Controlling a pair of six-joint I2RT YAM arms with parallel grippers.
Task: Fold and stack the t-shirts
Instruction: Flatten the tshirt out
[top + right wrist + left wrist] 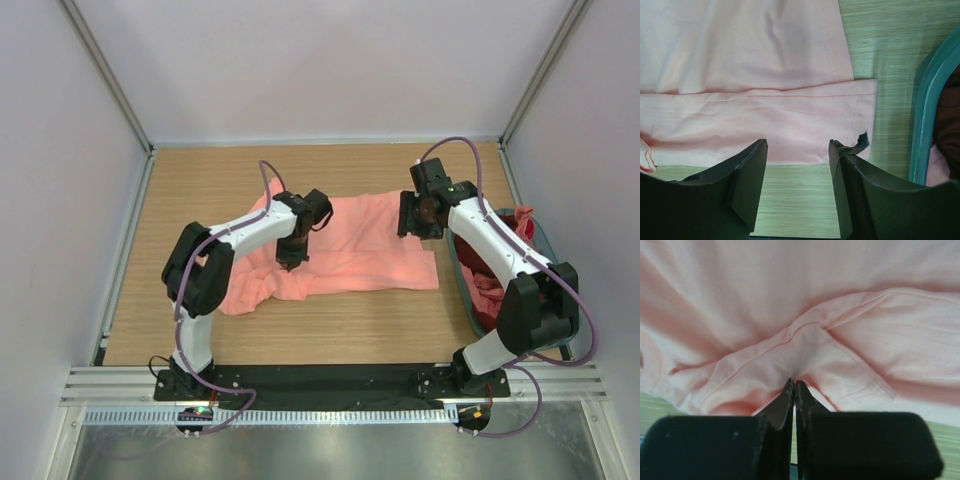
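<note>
A salmon-pink t-shirt (360, 245) lies spread across the middle of the wooden table, rumpled at its left end. My left gripper (290, 262) is down on that rumpled part. In the left wrist view its jaws (794, 383) are shut, with folds of the cloth (805, 340) puckering into the tips. My right gripper (418, 232) hovers at the shirt's right end. It stands open (797, 145) just over the folded hem (790, 130), with bare table between its fingers. A dark maroon t-shirt (490, 290) and more pink cloth (520, 220) lie in the basket.
The grey-teal basket (458, 270) stands at the right edge of the table, its rim (920, 110) close to the right of my right gripper. White walls with metal posts enclose the table on three sides.
</note>
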